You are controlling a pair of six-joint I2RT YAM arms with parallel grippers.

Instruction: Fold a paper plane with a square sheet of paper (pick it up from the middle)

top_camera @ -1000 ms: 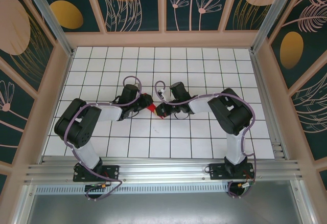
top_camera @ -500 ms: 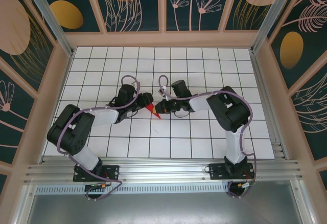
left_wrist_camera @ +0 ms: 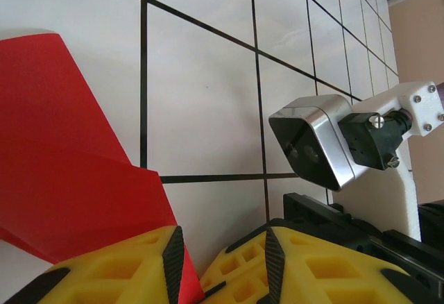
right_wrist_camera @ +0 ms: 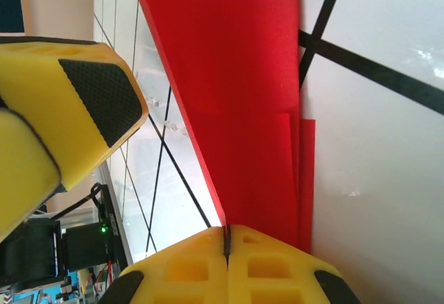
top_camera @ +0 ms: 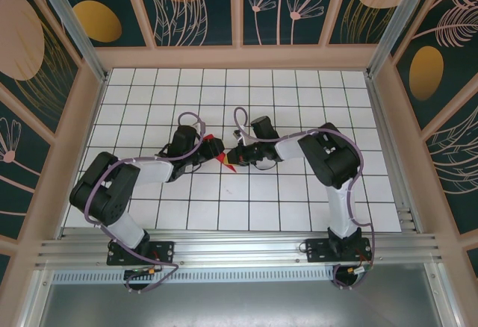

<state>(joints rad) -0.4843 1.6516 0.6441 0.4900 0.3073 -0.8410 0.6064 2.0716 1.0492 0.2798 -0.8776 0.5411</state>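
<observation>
The paper plane [right_wrist_camera: 243, 110] is matt red paper — smooth, with crisp creases. The counter [left_wrist_camera: 201, 96] is glossy white and faintly reflective. The left gripper [left_wrist_camera: 222, 266] has jaws of matt yellow plastic with black, finely textured pads [left_wrist_camera: 173, 259]. The camera housing [left_wrist_camera: 316, 151] is shiny bare metal — its bracket [left_wrist_camera: 423, 106] is white plastic.

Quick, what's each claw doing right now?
Left claw: open, straddling the paper edge.
Right claw: closed on the paper.

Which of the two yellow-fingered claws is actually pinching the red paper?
The right gripper: its fingers press together on the red paper. The left gripper has its fingers apart.
</observation>
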